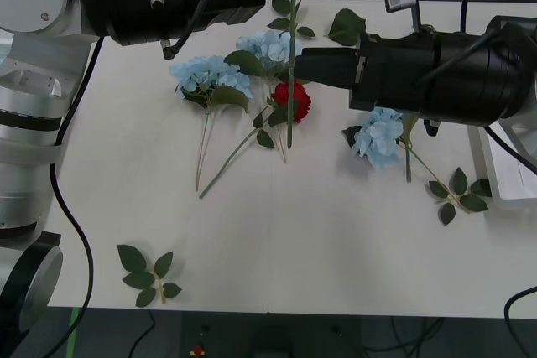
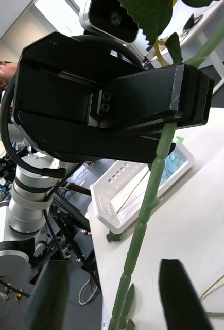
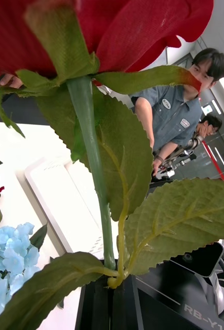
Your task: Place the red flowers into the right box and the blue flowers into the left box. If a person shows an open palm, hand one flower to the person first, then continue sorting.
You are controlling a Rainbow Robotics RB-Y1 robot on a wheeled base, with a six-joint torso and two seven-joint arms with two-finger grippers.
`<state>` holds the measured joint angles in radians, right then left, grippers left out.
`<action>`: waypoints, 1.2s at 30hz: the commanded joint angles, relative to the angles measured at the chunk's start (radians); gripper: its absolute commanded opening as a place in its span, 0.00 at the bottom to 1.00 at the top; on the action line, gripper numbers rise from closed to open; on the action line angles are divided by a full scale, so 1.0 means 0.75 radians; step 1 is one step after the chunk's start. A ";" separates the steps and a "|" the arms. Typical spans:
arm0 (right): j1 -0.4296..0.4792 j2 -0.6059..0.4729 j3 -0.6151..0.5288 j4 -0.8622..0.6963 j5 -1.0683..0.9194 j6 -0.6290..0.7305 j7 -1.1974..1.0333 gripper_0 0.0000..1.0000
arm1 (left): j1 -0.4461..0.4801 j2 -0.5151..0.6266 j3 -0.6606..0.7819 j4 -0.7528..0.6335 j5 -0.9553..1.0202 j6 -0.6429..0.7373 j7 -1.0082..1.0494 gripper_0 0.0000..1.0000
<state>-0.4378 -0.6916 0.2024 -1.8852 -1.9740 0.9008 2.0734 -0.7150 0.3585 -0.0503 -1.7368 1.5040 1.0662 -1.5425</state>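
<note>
A loose leaf sprig point(image 1: 148, 274) lies by the counter's point(image 1: 277, 249) near left corner, with a broad bare stretch of counter beyond it. Toward the middle, three blue flowers point(image 1: 210, 75) and two red roses point(image 1: 293, 100) lie flat, stems trailing toward the near edge. Above them the two arms meet: the left gripper point(image 3: 112, 301), reaching in from the far left, is clamped on the stem of a red flower point(image 3: 86, 31) held upright, its stem hanging down over the lying flowers. The right gripper point(image 1: 295, 64) reaches in level from the right edge, its black fingers spread on either side of that stem. The right box point(image 1: 503, 169) sits at the right edge, the left box point(image 2: 142, 188) off the left.
</note>
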 commanded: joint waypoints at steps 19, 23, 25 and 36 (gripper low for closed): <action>-0.144 0.061 0.252 0.045 0.090 -0.266 -0.048 0.74 | 0.010 0.037 0.014 -0.016 0.017 -0.016 -0.113 0.00; -0.153 0.071 0.250 0.061 0.082 -0.246 -0.065 0.00 | 0.010 0.037 0.014 -0.016 0.017 -0.016 -0.113 0.00; -0.153 0.069 0.252 0.063 0.082 -0.248 -0.065 0.00 | 0.010 0.037 0.014 -0.016 0.017 -0.016 -0.113 0.00; -0.153 0.069 0.248 0.061 0.063 -0.252 -0.048 0.00 | 0.010 0.037 0.014 -0.016 0.017 -0.016 -0.113 0.00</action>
<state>-0.5139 -0.6613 0.3926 -1.8283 -1.9166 0.7129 2.0608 -0.7149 0.3587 -0.0503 -1.7367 1.5041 1.0662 -1.5426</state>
